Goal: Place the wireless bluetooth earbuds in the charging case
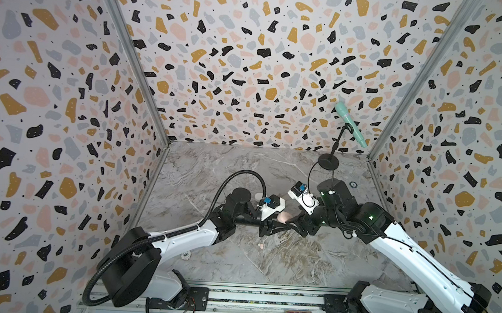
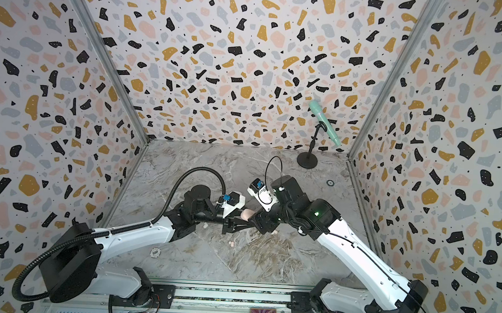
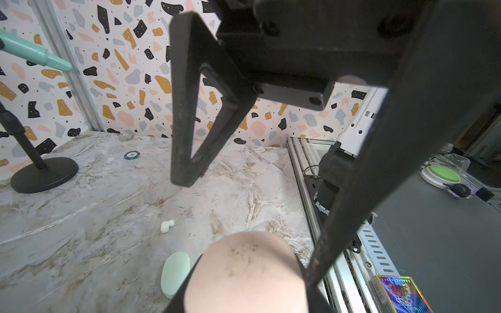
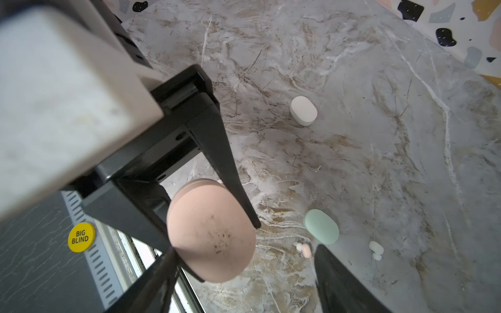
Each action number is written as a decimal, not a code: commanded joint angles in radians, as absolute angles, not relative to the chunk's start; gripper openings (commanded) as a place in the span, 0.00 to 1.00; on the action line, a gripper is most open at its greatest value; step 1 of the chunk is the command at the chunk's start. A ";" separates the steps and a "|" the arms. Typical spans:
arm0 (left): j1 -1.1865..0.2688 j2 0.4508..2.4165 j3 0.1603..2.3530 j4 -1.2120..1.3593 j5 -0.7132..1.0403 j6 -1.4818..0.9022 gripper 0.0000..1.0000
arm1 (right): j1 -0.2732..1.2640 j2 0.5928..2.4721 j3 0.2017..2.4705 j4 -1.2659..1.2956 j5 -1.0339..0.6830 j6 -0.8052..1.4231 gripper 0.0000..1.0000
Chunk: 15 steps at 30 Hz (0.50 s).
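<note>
**Operator:** Location of the earbuds?

**Technician:** A pale pink earbud (image 4: 306, 250) lies on the marble tabletop (image 4: 379, 162) near its centre, just beside the mint case (image 4: 321, 226). A white earbud (image 4: 376, 248) lies near the same case, on its opposite side. Neither earbud is seated in a case.

**Operator:** Status of the cases?

**Technician:** The pink case (image 3: 244, 271) is held above the tabletop and appears closed. The left gripper (image 4: 214, 234) is clenched on it, one finger on each side. The white case (image 4: 303, 110) lies farther back, well apart from the mint case.

**Operator:** Right gripper?

**Technician:** The right gripper (image 3: 244, 234) is released, jaws spread wide, reaching in from the right to straddle the pink case. One finger stands just beside the case, and contact cannot be confirmed. The other finger is clear of it.

**Operator:** Surroundings?

**Technician:** A mint microphone (image 1: 350, 125) stands on a stand at far right. A poker chip (image 1: 186, 254) lies at near left.
</note>
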<state>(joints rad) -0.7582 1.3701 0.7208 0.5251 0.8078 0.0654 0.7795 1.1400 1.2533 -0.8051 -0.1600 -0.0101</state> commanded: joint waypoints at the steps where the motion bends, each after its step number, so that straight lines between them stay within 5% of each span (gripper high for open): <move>1: -0.767 1.334 0.758 0.568 0.879 0.077 0.24 | 0.762 1.135 1.313 -0.799 -0.007 0.021 0.79; 7: -0.768 1.328 0.758 0.563 0.880 0.079 0.24 | 0.756 1.136 1.328 -0.804 -0.006 0.031 0.79; 15: -0.768 1.330 0.769 0.521 0.863 0.107 0.24 | 0.774 1.101 1.314 -0.766 -0.268 0.003 0.81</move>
<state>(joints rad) -0.7643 1.3464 0.7212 0.5125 0.8551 0.0830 0.7597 1.1358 1.2972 -0.7887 -0.1574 0.0078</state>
